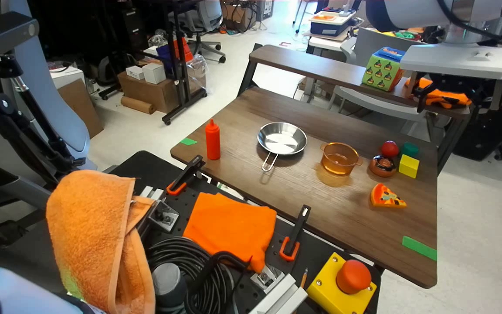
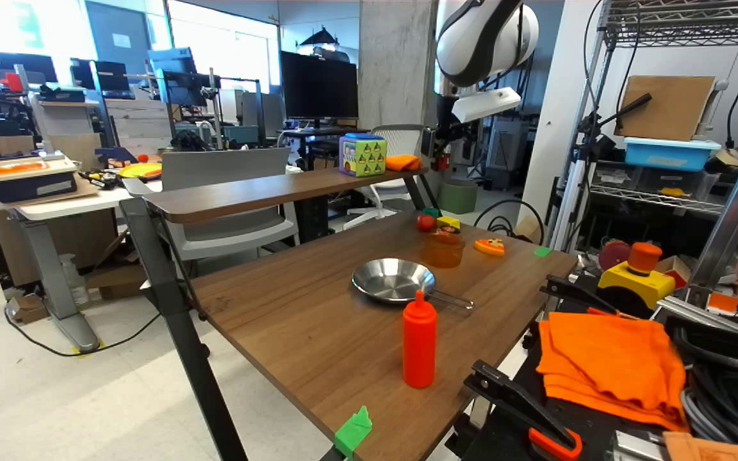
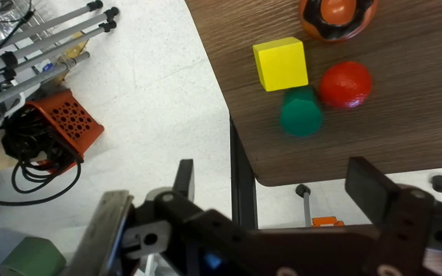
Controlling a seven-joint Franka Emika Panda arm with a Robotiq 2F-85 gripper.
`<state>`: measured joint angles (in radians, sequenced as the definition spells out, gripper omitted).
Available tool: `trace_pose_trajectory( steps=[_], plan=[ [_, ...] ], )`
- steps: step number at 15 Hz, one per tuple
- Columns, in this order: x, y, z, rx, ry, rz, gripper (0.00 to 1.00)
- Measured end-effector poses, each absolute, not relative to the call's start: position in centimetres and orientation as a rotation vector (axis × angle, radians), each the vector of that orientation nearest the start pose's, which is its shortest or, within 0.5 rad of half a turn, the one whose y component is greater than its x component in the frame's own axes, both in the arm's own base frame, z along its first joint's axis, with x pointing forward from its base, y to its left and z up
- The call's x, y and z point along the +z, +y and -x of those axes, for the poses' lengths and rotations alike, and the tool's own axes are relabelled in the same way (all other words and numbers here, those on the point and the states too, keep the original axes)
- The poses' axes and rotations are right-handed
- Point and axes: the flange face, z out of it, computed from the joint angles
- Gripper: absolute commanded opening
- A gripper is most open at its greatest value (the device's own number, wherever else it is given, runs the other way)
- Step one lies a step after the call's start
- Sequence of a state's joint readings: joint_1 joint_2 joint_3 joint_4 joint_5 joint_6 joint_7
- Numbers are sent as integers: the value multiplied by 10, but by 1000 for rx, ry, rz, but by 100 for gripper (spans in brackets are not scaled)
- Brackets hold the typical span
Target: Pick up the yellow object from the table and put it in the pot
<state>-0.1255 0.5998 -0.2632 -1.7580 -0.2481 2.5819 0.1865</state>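
The yellow block (image 1: 408, 166) stands on the brown table near its far end, in both exterior views (image 2: 448, 223). In the wrist view the yellow block (image 3: 282, 65) sits above the jaws, touching or almost touching a green piece (image 3: 301, 113). The pot (image 1: 339, 160) is a translucent amber container with two small handles, and looks empty. It also shows in an exterior view (image 2: 442, 251) and is out of the wrist view. My gripper (image 3: 271, 165) is open, with nothing between its fingers. It hangs high, near the raised shelf at the table's far corner (image 1: 458, 107).
A red ball (image 1: 389, 149) and an orange-brown ring with a dark top (image 1: 382, 166) crowd the block. An orange wedge (image 1: 386, 197), silver pan (image 1: 282, 138) and red bottle (image 1: 213, 140) stand on the table. A raised shelf (image 1: 312, 61) carries a colourful box (image 1: 383, 69) and orange cloth.
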Motion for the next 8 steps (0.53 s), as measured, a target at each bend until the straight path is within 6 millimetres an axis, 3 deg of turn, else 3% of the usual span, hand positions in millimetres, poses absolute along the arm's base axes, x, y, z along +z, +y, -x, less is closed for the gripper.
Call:
trace_pose_trajectory(
  steps=[8],
  plan=[
    [264, -221, -620, -408, 621, 3378, 100]
  ],
)
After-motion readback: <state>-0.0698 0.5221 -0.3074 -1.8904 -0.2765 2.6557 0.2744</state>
